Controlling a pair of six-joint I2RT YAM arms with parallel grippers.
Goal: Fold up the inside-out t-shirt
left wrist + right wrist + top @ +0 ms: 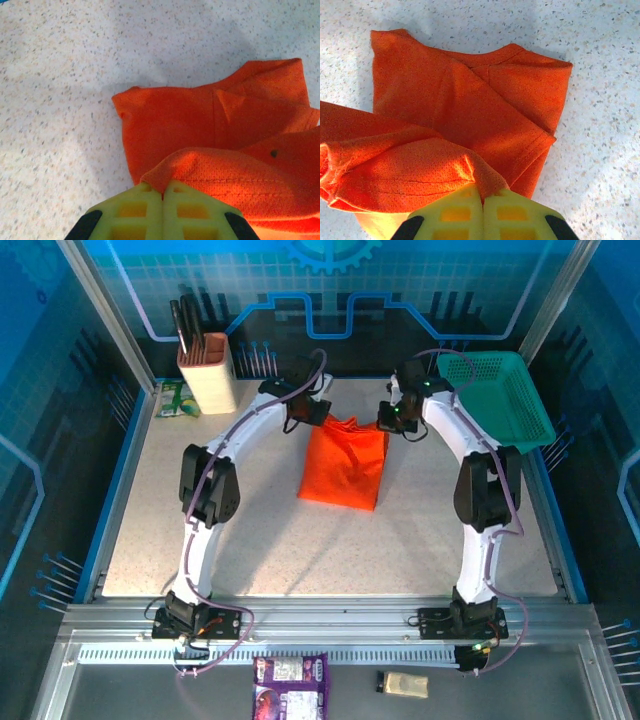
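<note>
Top view: t-shirt (345, 465) lies central on worktop (250, 540), long axis near-to-far, left hand (305, 412) and right hand (392, 418) at its far corners.
Left wrist: hand clamped on a cloth fold.
Right wrist: likewise clamped on cloth.

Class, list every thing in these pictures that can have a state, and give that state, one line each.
t-shirt: partly folded, lying on the table, far end pinched up.
left end effector: shut on a t-shirt edge.
right end effector: shut on a t-shirt edge.
teal basket: tilted, looks empty.
beige holder: upright, dark handles sticking out.
</note>
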